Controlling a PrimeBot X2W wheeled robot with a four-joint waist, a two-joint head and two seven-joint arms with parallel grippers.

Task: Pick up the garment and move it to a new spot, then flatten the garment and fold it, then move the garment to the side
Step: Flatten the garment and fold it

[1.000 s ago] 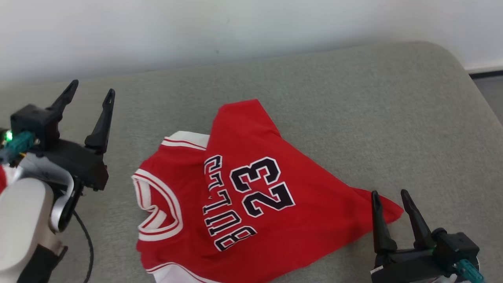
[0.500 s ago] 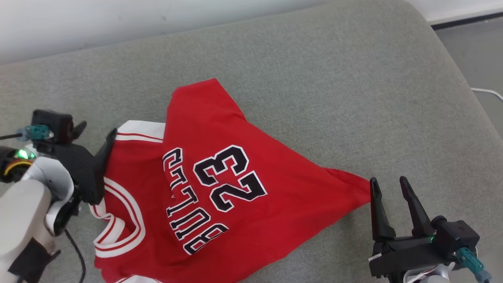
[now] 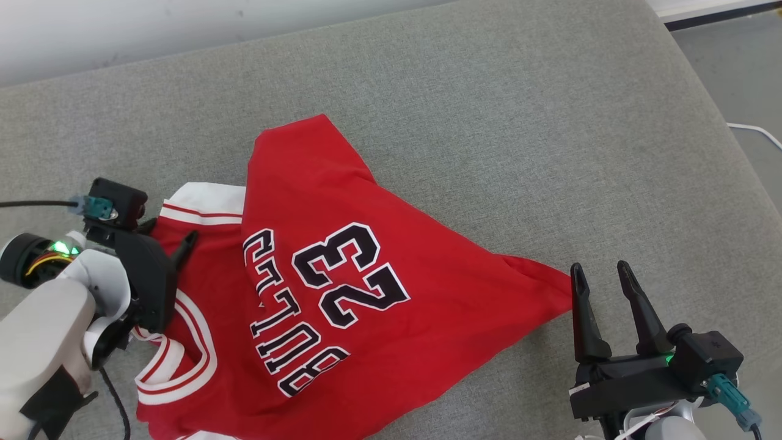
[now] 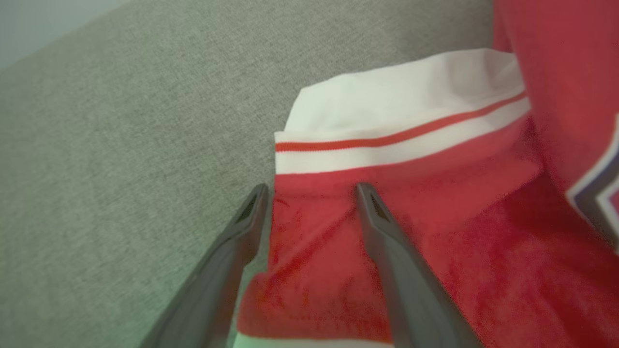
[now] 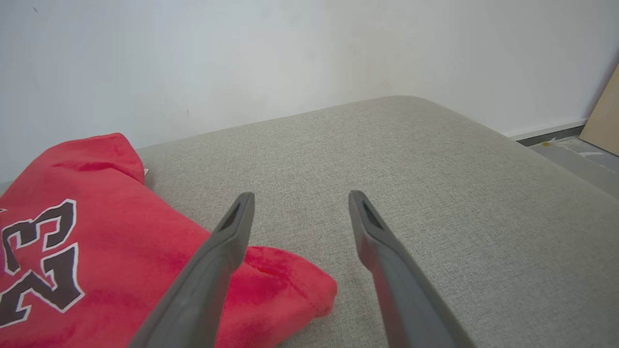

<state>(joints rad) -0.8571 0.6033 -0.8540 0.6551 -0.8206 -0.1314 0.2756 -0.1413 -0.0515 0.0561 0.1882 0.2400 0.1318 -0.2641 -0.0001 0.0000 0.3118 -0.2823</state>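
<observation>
Surface: grey woven cushion (image 3: pixel 489 85), rounded corner at 1 o'clock in the head view, pale wall (image 3: pixel 122 30) behind.
Jersey: red jersey (image 3: pixel 366 201) lies rumpled left of centre on the cushion. Not flat, nothing lifted.
Changed: the head camera has swung, so the whole-frame shift isn't the jersey moving. The real change is the left gripper (image 4: pixel 312 187). A second ago it hung clear of the cloth at 9 o'clock; now it's down at the jersey's 9 o'clock edge, just short of the white band (image 4: pixel 387 111).
Left jaws: wide apart, straddling the red edge, one finger over the cushion, the other over cloth. Nothing pinched; can't tell if the tips touch.
Right gripper (image 3: pixel 599 267): unchanged, jaws fully apart and empty, tips just beside the jersey's pointed corner (image 3: pixel 544 287) at 4 o'clock.
Meaning: my read is that pick-up is at the approach stage and left is lined up for a pinch. Move, flatten and fold are all still to do.
Shape: top layer folded over diagonally into a rough triangle, apex on the right; collar (image 3: pixel 208 354) at 7 o'clock.
Material: soft limp knit, slightly fuzzy in the wrist views. White trim with a thin red stripe; black lettering (image 3: pixel 351 275) outlined white.
Handling: limp cloth will likely drape and drag, and a thin single-layer pinch could slip.
</observation>
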